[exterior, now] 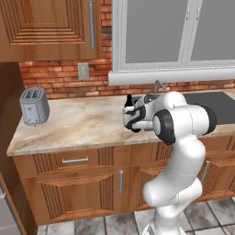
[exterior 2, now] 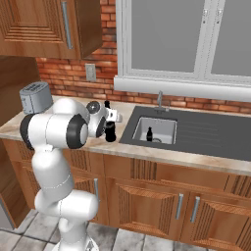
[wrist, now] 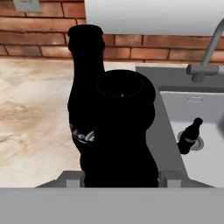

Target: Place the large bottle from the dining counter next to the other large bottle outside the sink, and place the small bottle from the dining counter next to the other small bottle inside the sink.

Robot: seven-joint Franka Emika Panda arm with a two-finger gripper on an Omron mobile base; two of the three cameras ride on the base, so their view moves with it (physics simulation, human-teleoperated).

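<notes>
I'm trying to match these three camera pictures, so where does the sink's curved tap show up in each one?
Left base view: tap just right of centre, below the white window sill.
Right base view: tap near centre, behind the sink.
Hand view: tap at the upper right edge.
Shared landmark: the window sill directly above it.

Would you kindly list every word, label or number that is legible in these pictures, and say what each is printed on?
"ola": pale script, partly hidden, on the rear black bottle beside the sink.
Pale label on the small bottle in the basin: too small to read.
Toaster, wall outlet: no text visible.
</notes>
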